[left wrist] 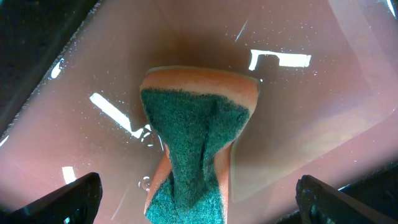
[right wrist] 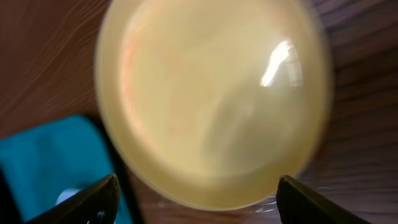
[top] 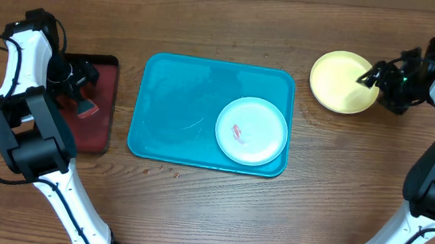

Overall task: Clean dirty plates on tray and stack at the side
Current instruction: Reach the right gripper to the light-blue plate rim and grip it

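Observation:
A yellow-green plate point(top: 343, 82) lies on the bare wood to the right of the turquoise tray point(top: 178, 110). My right gripper point(top: 371, 76) hovers at that plate's right edge, open, and in the right wrist view the plate point(right wrist: 211, 99) fills the frame ahead of the spread right gripper point(right wrist: 198, 182), with nothing held. A pale plate point(top: 251, 131) with a small red smear sits in the tray's near right corner. My left gripper point(top: 83, 87) is over the dark red tray point(top: 100, 131). It stands wide open, and the left gripper point(left wrist: 199, 186) straddles an orange and green sponge point(left wrist: 193, 124) without touching it.
The dark red tray point(left wrist: 311, 112) looks wet and lies left of the turquoise tray, whose corner point(right wrist: 37, 162) shows in the right wrist view. A few crumbs lie on the wood by the big tray's front edge point(top: 173, 168).

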